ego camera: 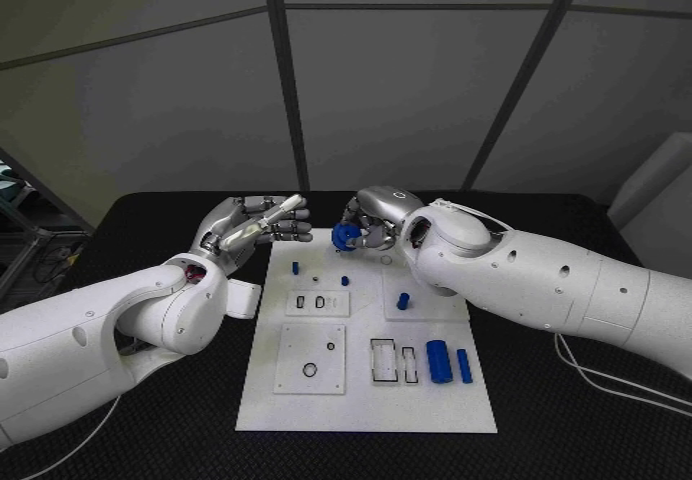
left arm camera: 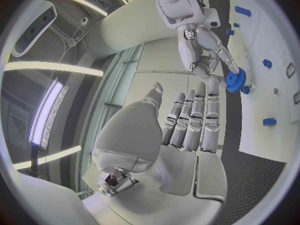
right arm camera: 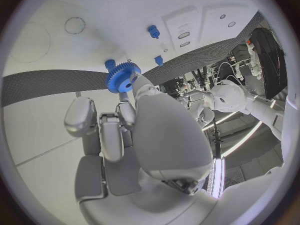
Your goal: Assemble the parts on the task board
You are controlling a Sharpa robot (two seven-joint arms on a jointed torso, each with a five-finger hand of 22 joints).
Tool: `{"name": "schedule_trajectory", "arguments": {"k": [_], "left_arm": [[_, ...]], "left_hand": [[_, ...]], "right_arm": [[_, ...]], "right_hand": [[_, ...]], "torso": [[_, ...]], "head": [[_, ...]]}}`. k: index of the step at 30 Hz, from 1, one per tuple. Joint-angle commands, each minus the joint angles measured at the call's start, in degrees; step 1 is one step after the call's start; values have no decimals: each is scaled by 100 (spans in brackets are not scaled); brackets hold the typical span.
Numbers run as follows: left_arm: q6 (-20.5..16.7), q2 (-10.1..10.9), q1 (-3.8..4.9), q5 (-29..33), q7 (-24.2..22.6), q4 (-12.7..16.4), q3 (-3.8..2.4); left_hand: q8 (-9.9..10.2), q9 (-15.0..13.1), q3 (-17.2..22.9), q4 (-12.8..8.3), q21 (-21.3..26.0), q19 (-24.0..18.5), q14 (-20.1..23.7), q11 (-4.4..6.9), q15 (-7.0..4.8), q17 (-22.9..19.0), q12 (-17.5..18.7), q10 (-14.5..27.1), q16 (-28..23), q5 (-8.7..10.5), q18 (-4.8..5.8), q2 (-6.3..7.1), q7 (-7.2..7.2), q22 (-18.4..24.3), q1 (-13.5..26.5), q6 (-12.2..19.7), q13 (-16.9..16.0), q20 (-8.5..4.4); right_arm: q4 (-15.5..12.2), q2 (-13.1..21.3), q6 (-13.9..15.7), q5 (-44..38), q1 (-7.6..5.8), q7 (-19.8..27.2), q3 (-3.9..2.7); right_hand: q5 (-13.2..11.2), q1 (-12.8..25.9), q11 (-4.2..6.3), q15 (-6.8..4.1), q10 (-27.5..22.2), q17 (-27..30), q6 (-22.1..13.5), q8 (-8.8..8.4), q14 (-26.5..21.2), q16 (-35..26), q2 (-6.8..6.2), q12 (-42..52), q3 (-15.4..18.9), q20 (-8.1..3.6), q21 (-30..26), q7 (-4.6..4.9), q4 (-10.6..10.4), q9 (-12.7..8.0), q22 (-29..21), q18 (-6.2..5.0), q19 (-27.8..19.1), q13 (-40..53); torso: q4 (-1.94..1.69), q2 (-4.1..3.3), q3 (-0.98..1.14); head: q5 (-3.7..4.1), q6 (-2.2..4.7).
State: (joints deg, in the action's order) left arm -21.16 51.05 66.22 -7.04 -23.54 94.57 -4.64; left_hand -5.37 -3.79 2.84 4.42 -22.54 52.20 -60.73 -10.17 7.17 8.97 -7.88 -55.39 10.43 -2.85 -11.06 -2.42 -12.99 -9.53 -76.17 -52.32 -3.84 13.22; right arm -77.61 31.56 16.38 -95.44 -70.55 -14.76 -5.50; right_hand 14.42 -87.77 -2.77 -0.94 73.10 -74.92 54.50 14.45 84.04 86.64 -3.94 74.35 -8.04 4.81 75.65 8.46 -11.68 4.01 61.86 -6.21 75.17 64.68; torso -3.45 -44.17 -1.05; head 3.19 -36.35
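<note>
The right hand (ego camera: 378,222) pinched a small blue toothed plastic gear (ego camera: 345,236) above the far edge of the white task board (ego camera: 366,400), apparently mid-placement and next needing its peg, while the left hand (ego camera: 255,226) hovered spread, holding nothing.

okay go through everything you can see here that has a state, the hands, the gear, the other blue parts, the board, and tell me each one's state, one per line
Left hand: holds nothing, fingers straight, raised beside the board's far left corner.
Right hand: holds the gear.
Gear: blue, held above the board's far edge, not yet seated.
Two cylinders: lying side by side on the board, near right.
Small pegs: standing on the board's far part.
Board: flat on the table.
</note>
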Motion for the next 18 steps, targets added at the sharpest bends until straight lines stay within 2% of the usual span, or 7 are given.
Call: {"name": "schedule_trajectory", "arguments": {"k": [1,2,11,15,18], "left_arm": [[61,-16,8,-26,-33,2,-6],[60,-21,8,-26,-33,2,-6],[55,-38,9,-26,-29,11,-6],[51,-40,9,-26,-28,17,-6],[50,-40,10,-26,-27,18,-7]], "left_hand": [[20,4,11,-37,-37,47,-33,-24,23,6,22,-1,-37,-17,63,-5,-40,6,-56,10,4,6],[20,4,11,-37,-37,47,-33,-24,23,6,22,-1,-37,-17,63,-5,-40,6,-56,10,4,6],[20,4,11,-37,-37,47,-33,-24,23,6,22,-1,-37,-17,63,-5,-40,6,-56,10,4,6],[23,4,11,-48,-37,47,-32,-23,23,9,25,-4,-42,-17,63,-5,-40,6,-64,7,3,5],[23,4,11,-48,-37,47,-32,-23,23,9,25,-4,-42,-17,63,-5,-40,6,-64,7,3,5]], "right_arm": [[107,-105,1,-186,8,-7,-3],[137,-137,-14,-189,14,-2,-3],[322,-345,-241,-202,66,34,-1],[382,-400,-350,-208,85,31,0],[414,-423,-410,-212,98,28,0]], "right_hand": [[21,12,-18,-31,-19,-677,117,31,441,24,-34,-21,-51,11,34,-58,-1,7,-3,86,41,-10],[21,12,-18,-31,-19,-677,117,31,441,24,-34,-21,-51,11,34,-58,-1,7,-3,86,41,-10],[19,56,-26,-25,-29,-674,113,7,440,23,-57,-32,-68,15,35,-50,-13,0,-2,86,37,-20],[19,57,-26,-25,-29,-674,113,7,440,23,-57,-33,-68,15,35,-50,-13,0,-2,86,37,-21],[14,64,-26,-24,-50,-671,115,4,440,22,-62,-53,-71,16,31,-50,-15,-1,-10,84,32,-51]], "torso": [[-5,4,-1],[-11,5,-5],[7,-2,6],[10,1,5],[5,-1,6]], "head": [[-25,-9],[-28,-7],[-71,-10],[-93,-17],[-81,-21]]}}
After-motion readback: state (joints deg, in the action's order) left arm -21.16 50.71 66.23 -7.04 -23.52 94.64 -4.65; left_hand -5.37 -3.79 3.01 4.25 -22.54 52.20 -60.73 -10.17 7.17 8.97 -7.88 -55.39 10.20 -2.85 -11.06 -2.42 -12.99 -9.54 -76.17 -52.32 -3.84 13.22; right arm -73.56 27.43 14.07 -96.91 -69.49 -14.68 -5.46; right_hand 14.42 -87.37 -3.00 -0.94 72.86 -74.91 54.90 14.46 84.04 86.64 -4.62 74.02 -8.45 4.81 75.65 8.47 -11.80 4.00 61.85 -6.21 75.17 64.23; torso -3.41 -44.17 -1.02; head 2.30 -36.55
